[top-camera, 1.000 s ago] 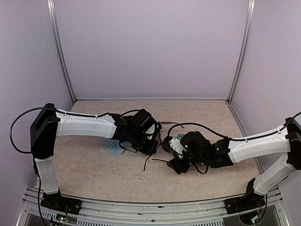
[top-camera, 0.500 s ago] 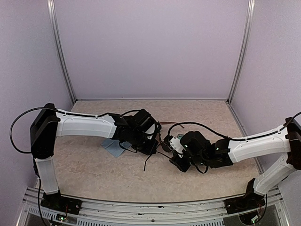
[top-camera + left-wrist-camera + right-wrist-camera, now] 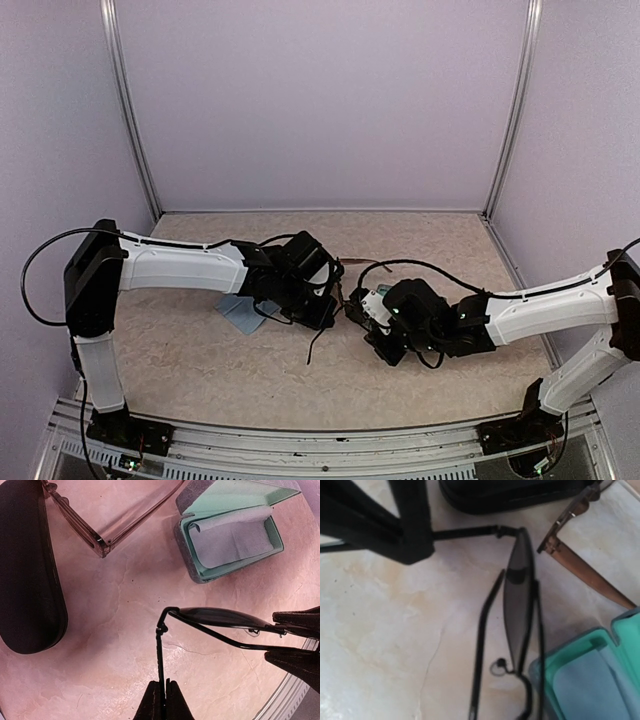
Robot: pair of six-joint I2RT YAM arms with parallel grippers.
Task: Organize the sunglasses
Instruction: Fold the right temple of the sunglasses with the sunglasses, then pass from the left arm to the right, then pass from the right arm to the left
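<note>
Left end effector: your left end effector [image 3: 162, 686] is pinched together partway along one long thin arm of the black sunglasses [image 3: 220, 616]. That arm runs straight from the fingers to the hinge.
Right end effector: your right end effector [image 3: 272, 636] is at the opposite end of the same frame, one finger on each side with a gap showing between them. You cannot tell from the views whether the fingers already press on the frame.
Black sunglasses: they span the space between your two end effectors over the table [image 3: 115, 630], just beside the open case. The second arm lies folded alongside the lens.
Reddish-brown sunglasses: the reddish-brown sunglasses [image 3: 101, 546] lie on the table between the two cases with their arms spread. Neither end effector touches them.
Black case: the black case [image 3: 27, 570] lies closed on the table, apart from the black pair.
Grey-blue case: the grey-blue case [image 3: 235, 500] stands open, showing a teal lining, with a cloth [image 3: 230, 540] lying inside.
Second cloth: another light-blue cloth [image 3: 238, 314] lies flat under your left arm in the overhead view.
Change from a second ago: overhead, your right wrist has barely moved, leaving the space between it and the left one about the same. The left arm, the dangling arm tip and the second cloth are where they were.
</note>
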